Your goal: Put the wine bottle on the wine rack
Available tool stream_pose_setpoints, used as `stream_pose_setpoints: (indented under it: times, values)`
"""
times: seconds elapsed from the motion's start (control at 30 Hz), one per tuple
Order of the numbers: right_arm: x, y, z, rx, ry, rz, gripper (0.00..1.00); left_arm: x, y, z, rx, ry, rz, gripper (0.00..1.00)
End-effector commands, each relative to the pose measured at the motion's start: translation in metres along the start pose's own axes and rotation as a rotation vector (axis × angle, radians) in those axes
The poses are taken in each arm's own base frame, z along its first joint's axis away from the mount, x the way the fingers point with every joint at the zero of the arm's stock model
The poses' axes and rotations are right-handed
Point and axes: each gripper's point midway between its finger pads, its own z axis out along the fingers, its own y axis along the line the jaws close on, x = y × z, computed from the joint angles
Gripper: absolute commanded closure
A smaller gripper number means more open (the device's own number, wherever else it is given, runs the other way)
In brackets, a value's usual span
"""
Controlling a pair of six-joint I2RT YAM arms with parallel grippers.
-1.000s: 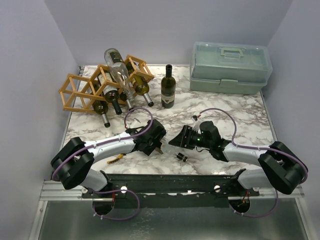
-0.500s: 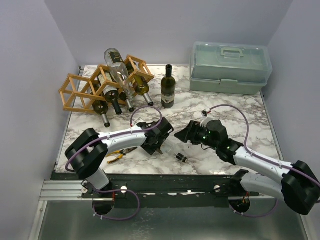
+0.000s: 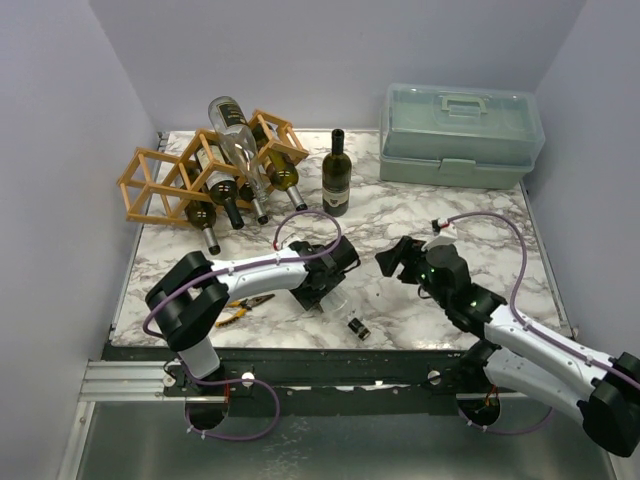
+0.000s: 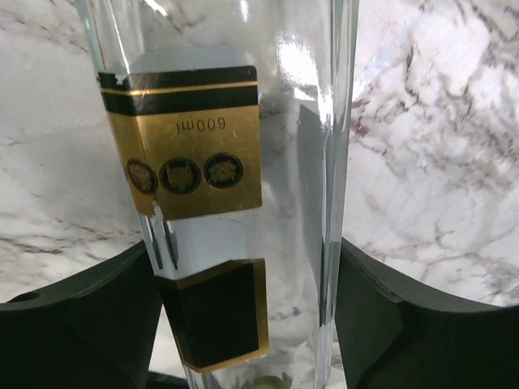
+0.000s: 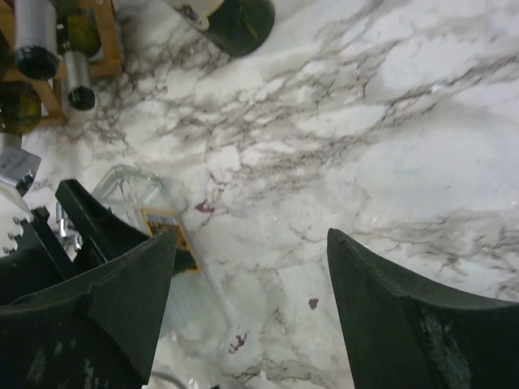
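Note:
The wine bottle (image 3: 345,310) is clear glass with a gold and black label (image 4: 195,154). It lies on the marble near the front, its dark cap pointing at the front edge. My left gripper (image 3: 326,283) straddles the bottle's body and is shut on it, a finger pressed against each side (image 4: 243,251). My right gripper (image 3: 393,262) hangs open a short way to the right with only marble between its fingers (image 5: 251,243); the bottle (image 5: 134,190) shows at its left. The wooden wine rack (image 3: 150,185) stands at the back left with several bottles in it.
A dark green bottle (image 3: 337,178) stands upright beside the rack. A translucent plastic toolbox (image 3: 460,135) sits at the back right. Yellow-handled pliers (image 3: 240,305) lie near the front left, under my left arm. Grey walls close in the table.
My left gripper has closed in on the clear bottle. My right gripper has opened wider and pulled back to the right, away from the bottle.

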Motion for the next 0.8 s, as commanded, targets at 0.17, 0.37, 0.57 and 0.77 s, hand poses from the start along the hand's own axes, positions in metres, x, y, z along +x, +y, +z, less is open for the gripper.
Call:
stream_pose_setpoints:
  times: [0.17,0.37,0.57,0.77]
  values:
    - [-0.048,-0.017,-0.019,0.071,-0.233,-0.111,0.21,-0.009,-0.017,-0.069,0.131,-0.041,0.183,1.00]
    - [-0.059,-0.020,-0.027,0.067,-0.302,-0.128,0.21,-0.024,-0.043,-0.119,0.266,-0.115,0.311,1.00]
    - [-0.057,-0.024,-0.027,0.071,-0.313,-0.127,0.21,-0.037,-0.054,-0.150,0.350,-0.156,0.401,1.00]
    - [-0.054,-0.027,-0.025,0.078,-0.309,-0.135,0.21,-0.068,-0.074,-0.195,0.443,-0.274,0.563,1.00]
